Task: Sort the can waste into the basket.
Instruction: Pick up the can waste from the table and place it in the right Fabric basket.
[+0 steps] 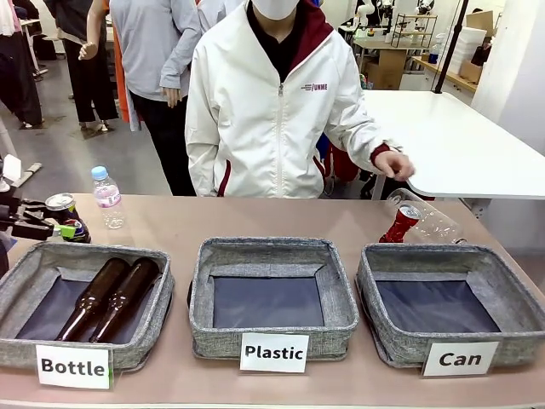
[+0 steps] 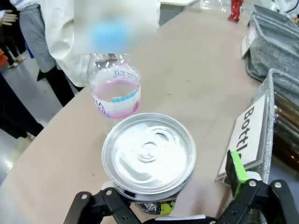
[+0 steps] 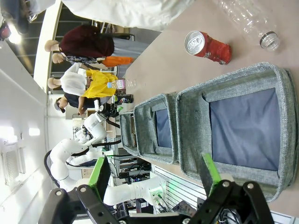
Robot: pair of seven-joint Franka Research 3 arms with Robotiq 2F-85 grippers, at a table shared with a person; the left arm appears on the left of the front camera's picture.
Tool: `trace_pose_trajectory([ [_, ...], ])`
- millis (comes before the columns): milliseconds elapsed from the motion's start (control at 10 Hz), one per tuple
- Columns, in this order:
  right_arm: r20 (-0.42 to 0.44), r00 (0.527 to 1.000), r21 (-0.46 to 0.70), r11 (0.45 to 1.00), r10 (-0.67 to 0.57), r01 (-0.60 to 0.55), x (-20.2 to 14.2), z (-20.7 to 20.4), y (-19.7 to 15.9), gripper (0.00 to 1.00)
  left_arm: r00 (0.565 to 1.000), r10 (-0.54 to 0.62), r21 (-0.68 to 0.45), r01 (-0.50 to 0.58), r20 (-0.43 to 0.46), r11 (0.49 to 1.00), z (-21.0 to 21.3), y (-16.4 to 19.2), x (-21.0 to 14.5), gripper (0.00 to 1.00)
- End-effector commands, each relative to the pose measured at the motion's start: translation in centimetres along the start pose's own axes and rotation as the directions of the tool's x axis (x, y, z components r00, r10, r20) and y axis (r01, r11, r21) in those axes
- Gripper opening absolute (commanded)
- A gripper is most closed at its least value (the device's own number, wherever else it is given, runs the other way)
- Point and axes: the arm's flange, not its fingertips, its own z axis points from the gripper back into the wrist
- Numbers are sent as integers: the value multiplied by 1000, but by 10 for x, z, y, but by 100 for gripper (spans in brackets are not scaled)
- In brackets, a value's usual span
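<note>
A dark can (image 1: 65, 218) with a silver top (image 2: 148, 154) stands at the table's far left. My left gripper (image 1: 60, 228) (image 2: 180, 175) reaches in from the left with its jaws on either side of the can. The right green pad (image 2: 236, 167) stands apart from the can's wall; the other pad is hidden under the can. A dented red can (image 1: 399, 224) (image 3: 209, 47) (image 2: 235, 10) stands behind the "Can" basket (image 1: 451, 341) (image 3: 275, 135), whose dark base is bare. My right gripper (image 3: 156, 175) hangs open on the near side of that basket.
A small water bottle with a pink label (image 1: 107, 198) (image 2: 115, 88) stands just behind the dark can. A clear bottle (image 1: 436, 223) (image 3: 250, 21) lies beside the red can. Two brown bottles (image 1: 109, 298) lie in the "Bottle" basket (image 1: 17, 336). The "Plastic" basket (image 1: 272, 251) sits mid-table. A person's hand (image 1: 396, 164) hovers at back right.
</note>
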Motion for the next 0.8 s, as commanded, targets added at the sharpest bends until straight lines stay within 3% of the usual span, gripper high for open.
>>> trace_pose_trajectory([
  [0,11,1000,27,999,22,-22,3,0,1,100,998,42,6,-42,46,999,-3,5,4,40],
  [100,11,1000,27,999,22,-22,3,0,1,100,997,51,-8,-51,55,999,-5,5,5,29],
  [200,11,1000,27,999,22,-22,3,0,1,100,996,60,-13,-59,64,998,-6,6,5,0],
  [500,11,1000,27,999,22,-22,3,0,1,100,993,82,-1,-82,82,997,-8,7,4,4],
  [700,11,1000,27,999,22,-22,3,0,1,100,992,81,13,-83,102,996,-1,8,7,0],
])
